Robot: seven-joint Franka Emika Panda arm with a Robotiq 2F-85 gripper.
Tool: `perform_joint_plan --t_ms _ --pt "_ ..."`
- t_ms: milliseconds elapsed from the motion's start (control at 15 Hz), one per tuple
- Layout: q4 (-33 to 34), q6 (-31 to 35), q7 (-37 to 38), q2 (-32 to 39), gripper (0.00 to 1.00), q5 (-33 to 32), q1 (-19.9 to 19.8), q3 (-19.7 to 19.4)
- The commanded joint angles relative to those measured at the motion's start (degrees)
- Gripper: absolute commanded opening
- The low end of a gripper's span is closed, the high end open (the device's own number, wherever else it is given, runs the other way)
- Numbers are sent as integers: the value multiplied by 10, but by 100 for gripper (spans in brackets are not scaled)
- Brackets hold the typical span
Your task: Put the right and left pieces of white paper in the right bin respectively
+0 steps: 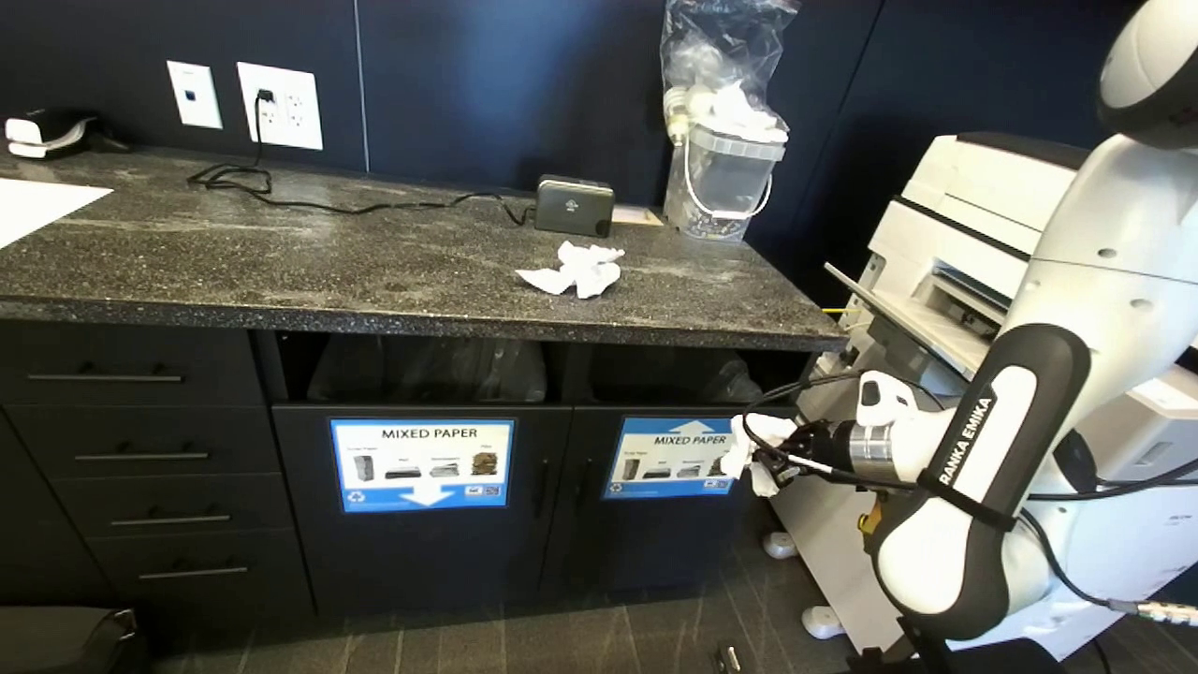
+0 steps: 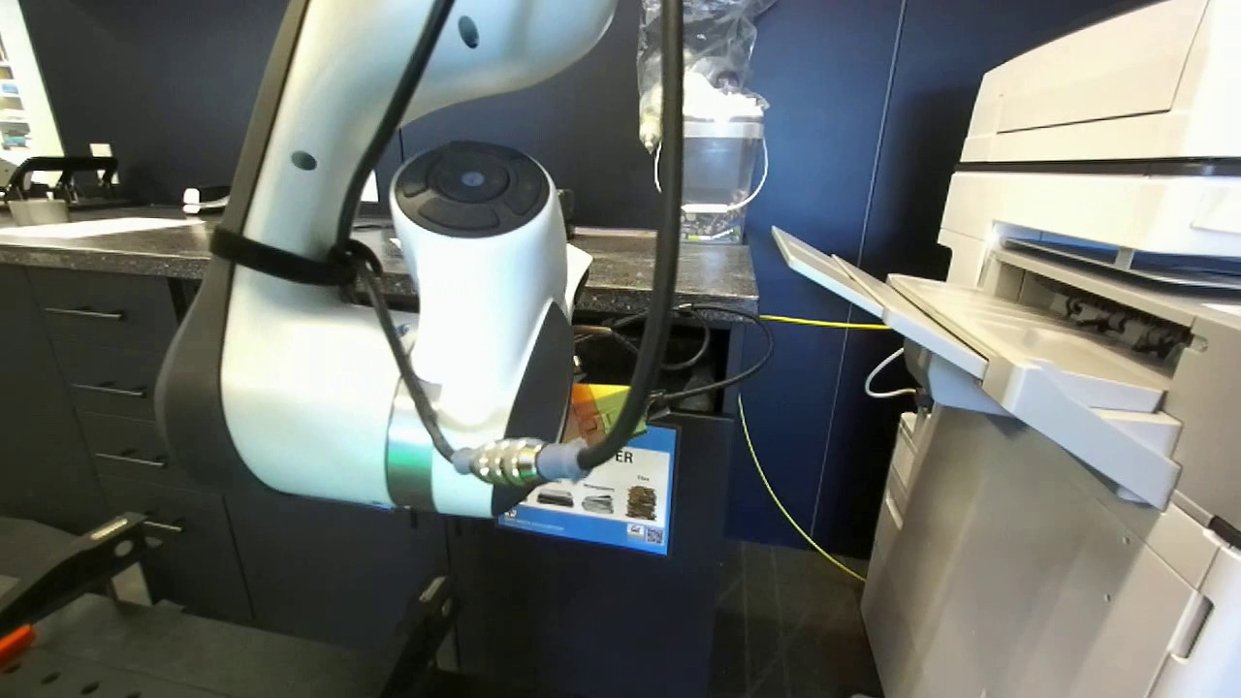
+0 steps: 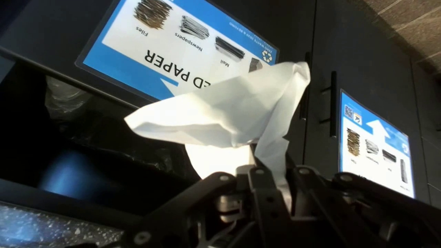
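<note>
The claw pinches one white paper in front of the right bin. This looks like the first drop; next, move over the bin's hole and let go. The other paper sits on the counter, far from the claw. The blue sign nearest the claw says MIXED PAPER, Mail, Newspapers, Files.
</note>
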Motion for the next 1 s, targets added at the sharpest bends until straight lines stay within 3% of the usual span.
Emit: perform_joint_plan --t_ms 0,467,800,933 --pt "55 15 47 26 10 -38 18 -12" --pt "197 -6 167 67 10 -17 28 19" --pt "241 -149 259 69 10 25 39 33" --pt "253 -176 267 74 10 64 40 43"
